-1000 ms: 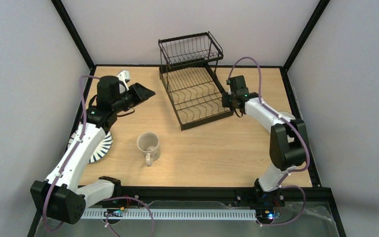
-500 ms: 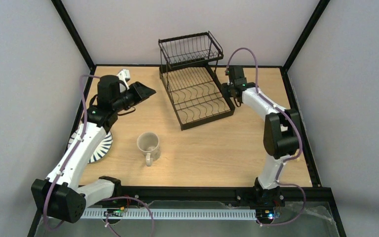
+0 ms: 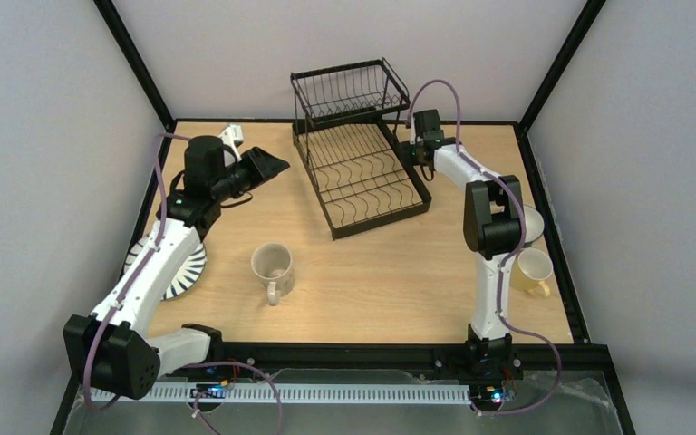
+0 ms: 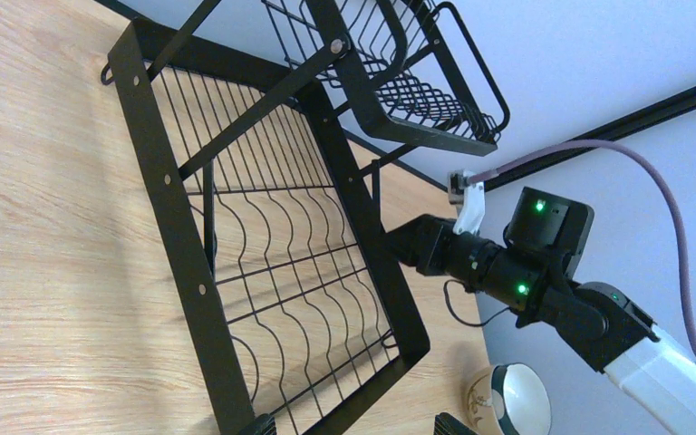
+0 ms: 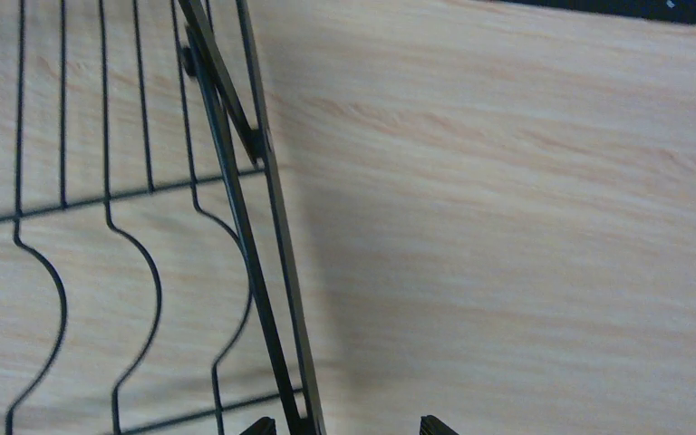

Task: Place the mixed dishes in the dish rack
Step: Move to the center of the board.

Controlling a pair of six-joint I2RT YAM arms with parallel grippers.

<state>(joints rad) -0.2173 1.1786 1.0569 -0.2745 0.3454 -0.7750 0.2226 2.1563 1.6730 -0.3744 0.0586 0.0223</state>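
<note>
- The right gripper (image 4: 397, 245) stands with its jaws wide and holds nothing. In its own wrist view the two dark fingertips (image 5: 433, 424) are far apart. The right-hand side rail of the dish rack (image 3: 358, 168) passes between them, close to the inner one, and I cannot tell whether it touches.
- The left gripper (image 3: 276, 166) is also spread wide with nothing in it. It hovers off the rack's left side and points toward it, clearly apart from the frame.
- The dish rack is black wire with two tiers. A raised basket sits over its far end. Below it a lower level of wavy slotted wires lies inside a flat black frame, and the wood shows through. It stands on the table (image 3: 372, 290) near the far edge, turned at an angle.
- A beige mug (image 3: 272, 265) stands upright on the near side of the rack, toward its left. Its handle points to the near edge, and it is well apart from both grippers.
- A striped plate (image 3: 190, 272), white with dark radial stripes, lies flat far to the near-left of the rack. The left arm partly covers it.
- A bowl (image 4: 507, 399), white inside, sits to the near-right of the rack, behind the right arm's elbow.
- A yellow mug (image 3: 533, 270) rests just nearer than the bowl, by the table's right edge.
</note>
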